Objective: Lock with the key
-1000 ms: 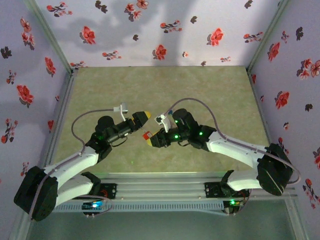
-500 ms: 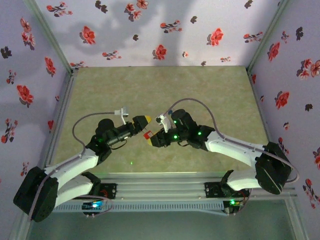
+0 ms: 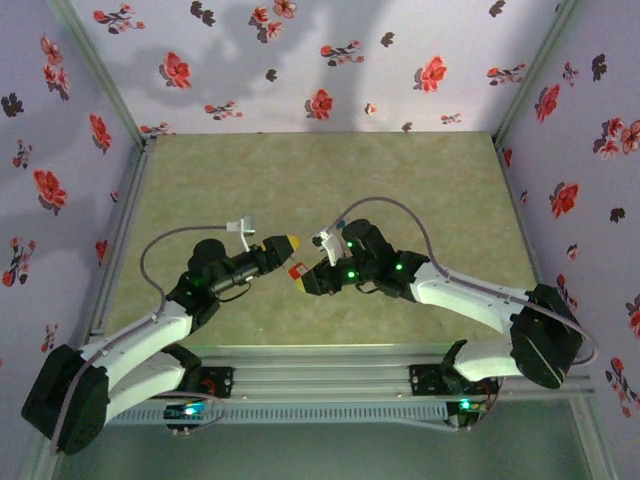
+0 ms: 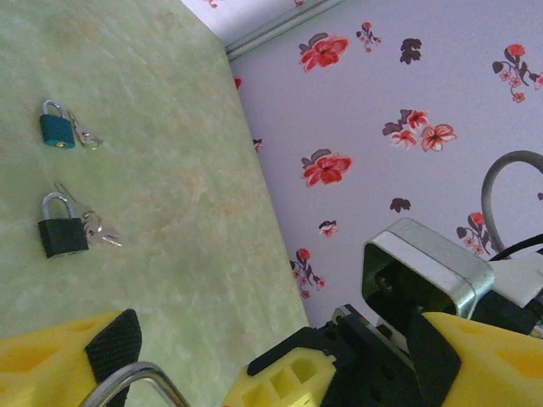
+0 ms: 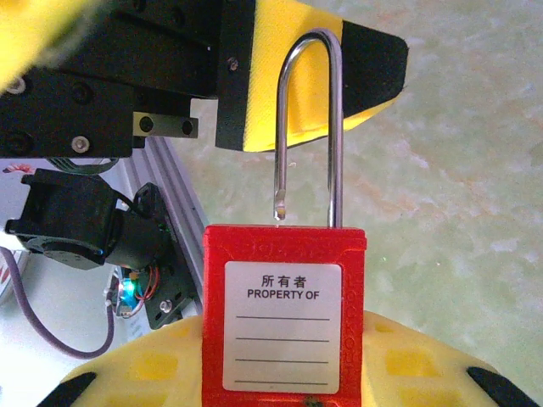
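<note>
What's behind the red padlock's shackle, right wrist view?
A yellow left finger with its black pad, then green table. The shackle stands open, its short leg free of the red padlock. The padlock's body hides its keyhole and the gap between the right fingers.

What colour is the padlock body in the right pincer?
Red square padlock body, white label; right wrist view.

One red padlock (image 5: 284,331), teal padlock (image 4: 57,130), black padlock (image 4: 61,236); two key bunches (image 4: 85,134) (image 4: 102,233).

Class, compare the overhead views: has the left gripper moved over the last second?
Yes. The left gripper has slid slightly toward the near rail, closing on the red padlock.
</note>
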Motion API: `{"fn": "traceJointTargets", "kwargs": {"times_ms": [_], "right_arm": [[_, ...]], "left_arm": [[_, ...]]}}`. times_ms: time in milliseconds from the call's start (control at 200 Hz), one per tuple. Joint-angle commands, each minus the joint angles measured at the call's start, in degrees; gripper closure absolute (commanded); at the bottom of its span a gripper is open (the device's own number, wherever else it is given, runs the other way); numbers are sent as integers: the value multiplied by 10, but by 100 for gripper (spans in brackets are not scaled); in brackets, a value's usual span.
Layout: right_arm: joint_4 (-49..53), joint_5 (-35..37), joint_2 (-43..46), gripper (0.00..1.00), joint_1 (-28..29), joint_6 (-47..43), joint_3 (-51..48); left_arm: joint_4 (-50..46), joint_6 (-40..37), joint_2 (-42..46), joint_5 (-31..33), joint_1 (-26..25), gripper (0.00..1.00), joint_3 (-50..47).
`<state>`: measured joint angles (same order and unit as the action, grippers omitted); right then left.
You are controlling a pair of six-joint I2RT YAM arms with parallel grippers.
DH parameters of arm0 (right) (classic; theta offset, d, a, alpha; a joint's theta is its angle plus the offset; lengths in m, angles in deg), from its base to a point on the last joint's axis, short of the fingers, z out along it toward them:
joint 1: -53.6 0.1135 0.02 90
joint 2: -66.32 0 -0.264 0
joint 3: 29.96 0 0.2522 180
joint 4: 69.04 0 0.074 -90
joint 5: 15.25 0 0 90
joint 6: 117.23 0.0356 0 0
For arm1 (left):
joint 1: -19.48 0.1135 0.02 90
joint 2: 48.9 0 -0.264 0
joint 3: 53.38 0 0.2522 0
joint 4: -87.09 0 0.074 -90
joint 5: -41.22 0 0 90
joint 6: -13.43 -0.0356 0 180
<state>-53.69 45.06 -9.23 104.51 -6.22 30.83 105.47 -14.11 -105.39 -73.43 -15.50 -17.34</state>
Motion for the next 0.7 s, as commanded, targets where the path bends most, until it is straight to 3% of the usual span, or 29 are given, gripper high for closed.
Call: {"fn": "traceJointTargets", "kwargs": {"times_ms": [0, 695], "right_arm": [[-2, 9, 1, 100, 3, -12, 10], [-1, 17, 4, 100, 3, -14, 9]], "left_arm": [[-7, -18, 11, -2, -3, 17, -4], [-31, -29, 28, -2, 3, 45, -7]]}}
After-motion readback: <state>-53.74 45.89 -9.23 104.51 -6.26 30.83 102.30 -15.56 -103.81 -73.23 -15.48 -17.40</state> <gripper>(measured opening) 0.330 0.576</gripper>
